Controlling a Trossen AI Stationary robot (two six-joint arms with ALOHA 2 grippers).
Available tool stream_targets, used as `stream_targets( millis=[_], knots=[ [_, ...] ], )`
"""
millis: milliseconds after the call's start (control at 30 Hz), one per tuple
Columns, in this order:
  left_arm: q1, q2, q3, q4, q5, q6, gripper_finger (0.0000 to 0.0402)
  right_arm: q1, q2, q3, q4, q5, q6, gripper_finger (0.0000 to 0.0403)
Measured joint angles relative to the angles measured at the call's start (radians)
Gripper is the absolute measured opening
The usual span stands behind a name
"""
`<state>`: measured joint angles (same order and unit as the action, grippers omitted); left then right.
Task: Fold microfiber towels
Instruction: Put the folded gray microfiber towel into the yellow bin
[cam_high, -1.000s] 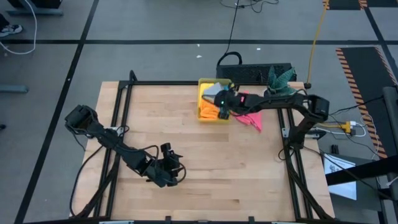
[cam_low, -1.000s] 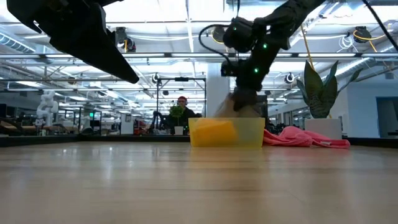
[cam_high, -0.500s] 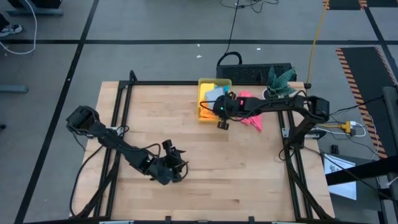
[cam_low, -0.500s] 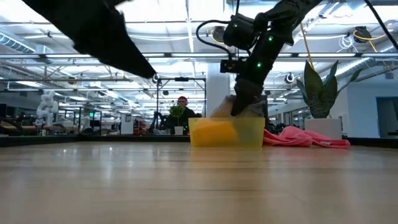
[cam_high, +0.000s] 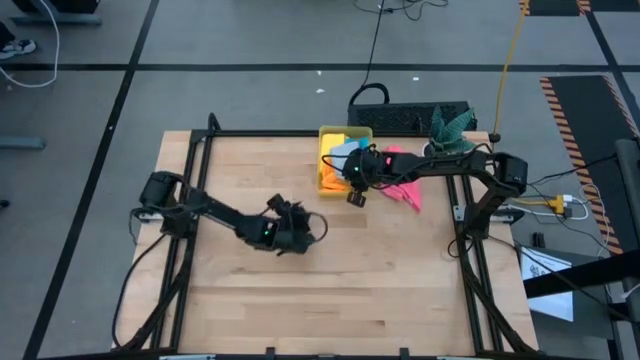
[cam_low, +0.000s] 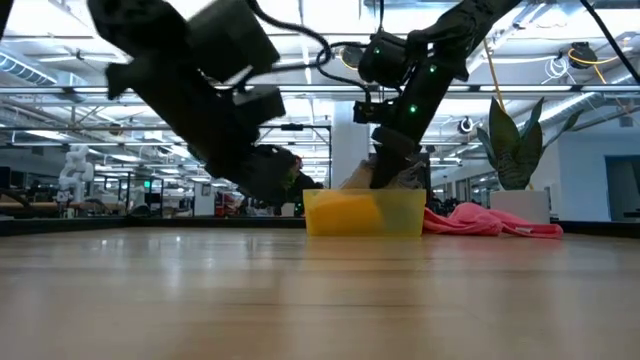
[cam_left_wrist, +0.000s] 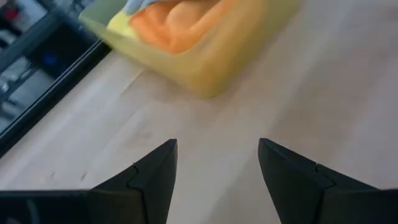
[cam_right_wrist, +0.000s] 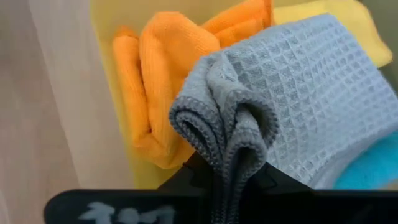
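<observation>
A translucent yellow bin (cam_high: 333, 183) stands at the table's far middle with an orange towel (cam_right_wrist: 163, 87), a yellow towel (cam_right_wrist: 356, 26) and a blue towel (cam_right_wrist: 368, 172) inside. My right gripper (cam_right_wrist: 230, 177) hangs over the bin, shut on the grey towel (cam_right_wrist: 317, 106). A pink towel (cam_high: 402, 190) lies crumpled on the table right of the bin. My left gripper (cam_high: 317, 228) stands open and low over the table's middle, pointing at the bin (cam_left_wrist: 217, 62), with nothing between its fingers (cam_left_wrist: 155, 171). My right gripper pinches a bunched fold at the grey towel's edge (cam_right_wrist: 231, 140) between its two fingers, several layers together. The fingers slant down from the table's right side. The pinched part is raised above the bin's rim (cam_low: 400, 176); the rest spreads slack over the towels in the bin.
A plant (cam_low: 515, 140) in a white pot stands at the table's far right corner. A black frame (cam_high: 190, 170) runs along the table's edges. Bare wood lies between my left gripper and the bin and across the table's near half.
My left gripper has swung from the table's near left toward the bin, sinking lower and staying open. My right gripper has tipped and turned in place over the bin, still shut on the grey towel.
</observation>
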<state>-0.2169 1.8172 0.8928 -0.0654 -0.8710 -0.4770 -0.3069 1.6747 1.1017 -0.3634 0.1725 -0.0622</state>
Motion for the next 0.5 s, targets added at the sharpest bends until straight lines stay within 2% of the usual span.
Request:
stream_targets(
  millis=[200,400,500],
  knots=[
    [0.104,0.006,0.0,-0.021,0.015,-0.001,0.0227,-0.004,0.009,0.0,-0.009,-0.089,0.05,0.0044],
    [0.196,0.012,0.0,0.062,0.122,0.076,0.0227,-0.006,0.007,0.0,-0.017,-0.225,0.088,0.0066],
    [0.226,0.02,-0.017,0.12,0.142,0.112,0.0227,-0.006,0.0,0.0,-0.017,-0.296,0.112,0.0085]
  ],
)
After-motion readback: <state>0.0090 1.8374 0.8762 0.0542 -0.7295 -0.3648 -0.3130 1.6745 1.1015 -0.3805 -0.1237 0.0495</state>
